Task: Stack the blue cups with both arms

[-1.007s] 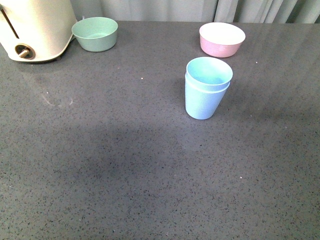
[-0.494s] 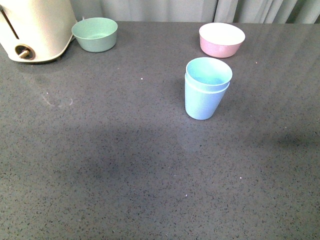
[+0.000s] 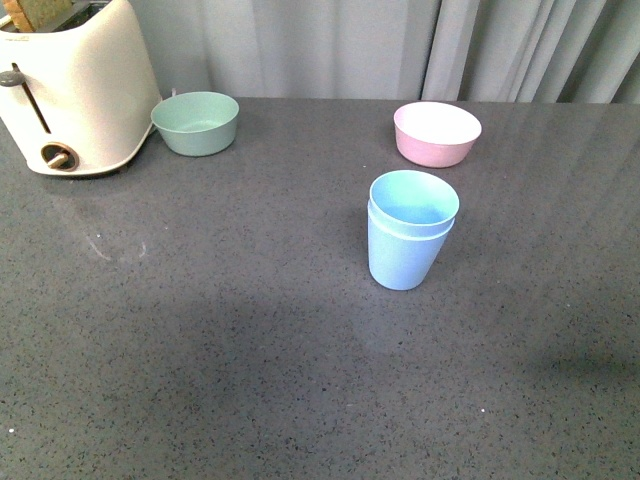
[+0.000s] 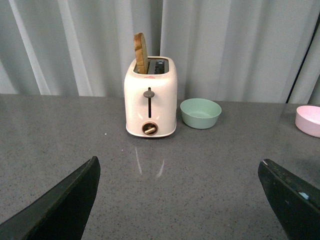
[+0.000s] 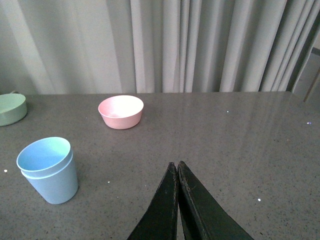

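A cream toaster (image 3: pixel 72 90) stands at the far left of the dark speckled counter (image 3: pixel 220 350), with a slice of bread (image 4: pixel 141 52) upright in one slot (its lever is up). Just beside it sits a green bowl (image 3: pixel 195 122). A pink bowl (image 3: pixel 437 133) sits well apart, further right along the back. Grey curtains (image 3: pixel 400 48) hang behind the counter.

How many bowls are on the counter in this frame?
2. The green bowl sits at the back left, right beside the toaster. The pink bowl sits at the back, right of centre, behind the stacked blue cups. None appears hidden.
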Motion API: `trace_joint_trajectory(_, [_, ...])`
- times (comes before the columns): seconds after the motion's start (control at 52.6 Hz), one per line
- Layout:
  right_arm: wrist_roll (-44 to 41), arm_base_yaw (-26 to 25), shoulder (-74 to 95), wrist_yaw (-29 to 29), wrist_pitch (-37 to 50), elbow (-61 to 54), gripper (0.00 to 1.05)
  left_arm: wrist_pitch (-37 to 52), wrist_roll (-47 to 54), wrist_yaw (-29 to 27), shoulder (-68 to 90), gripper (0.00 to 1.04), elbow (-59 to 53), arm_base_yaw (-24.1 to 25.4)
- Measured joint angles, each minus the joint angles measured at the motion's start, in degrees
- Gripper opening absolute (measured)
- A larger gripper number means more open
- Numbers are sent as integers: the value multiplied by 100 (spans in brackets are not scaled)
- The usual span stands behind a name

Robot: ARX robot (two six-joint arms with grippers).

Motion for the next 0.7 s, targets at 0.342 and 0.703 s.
trace_joint_trajectory(0.342, [0,0,-828,-2,-802,0,2,0,0,0,0,96,0,0])
trace_joint_trajectory(0.703, [2,0,-1366,0,-1349,0,2,0,0,0,0,96,0,0])
